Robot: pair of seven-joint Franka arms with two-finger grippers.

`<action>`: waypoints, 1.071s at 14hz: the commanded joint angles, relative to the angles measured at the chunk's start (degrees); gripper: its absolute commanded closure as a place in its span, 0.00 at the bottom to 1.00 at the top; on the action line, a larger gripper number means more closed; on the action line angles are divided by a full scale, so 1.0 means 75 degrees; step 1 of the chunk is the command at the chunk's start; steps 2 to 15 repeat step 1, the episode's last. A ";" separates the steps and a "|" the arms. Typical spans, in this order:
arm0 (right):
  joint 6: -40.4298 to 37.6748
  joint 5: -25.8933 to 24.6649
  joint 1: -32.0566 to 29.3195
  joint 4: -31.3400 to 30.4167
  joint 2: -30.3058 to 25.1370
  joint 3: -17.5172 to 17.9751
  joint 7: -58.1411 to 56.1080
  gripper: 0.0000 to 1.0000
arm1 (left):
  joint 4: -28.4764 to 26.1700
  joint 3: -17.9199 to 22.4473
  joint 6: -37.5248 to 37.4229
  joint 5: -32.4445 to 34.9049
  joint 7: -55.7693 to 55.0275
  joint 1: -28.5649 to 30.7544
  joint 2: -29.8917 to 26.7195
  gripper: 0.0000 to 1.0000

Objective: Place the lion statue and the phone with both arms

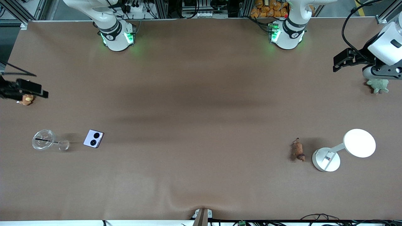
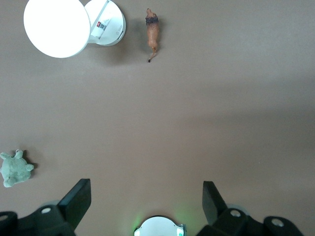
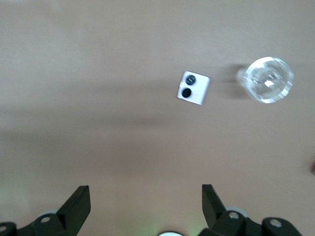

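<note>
The lion statue (image 1: pixel 298 151), a tiny brown figurine, lies on the table toward the left arm's end; it also shows in the left wrist view (image 2: pixel 152 31). The lavender phone (image 1: pixel 93 138) lies flat toward the right arm's end, camera circles up, and shows in the right wrist view (image 3: pixel 193 88). My left gripper (image 1: pixel 336 64) is open and empty, up in the air beside the green plush turtle (image 1: pixel 378 85); its jaws stand wide apart (image 2: pixel 145 196). My right gripper (image 1: pixel 40 89) is open and empty over the tan plush toy (image 1: pixel 26 99); its jaws stand wide apart (image 3: pixel 145 196).
A white desk lamp (image 1: pixel 345 150) stands next to the lion, toward the left arm's end. A clear stemmed glass (image 1: pixel 63 145) sits beside the phone. The turtle also shows in the left wrist view (image 2: pixel 14 168).
</note>
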 commanded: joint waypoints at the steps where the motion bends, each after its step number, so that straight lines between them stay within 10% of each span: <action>1: 0.0446 -0.0944 0.0095 -0.1609 -0.1257 0.0595 0.0581 0.00 | 0.0215 -0.0058 -0.0042 0.0022 -0.0053 0.0044 0.0090 0.00; 15: 0.0446 -0.0944 0.0095 -0.1609 -0.1257 0.0595 0.0581 0.00 | 0.0215 -0.0058 -0.0042 0.0022 -0.0053 0.0044 0.0090 0.00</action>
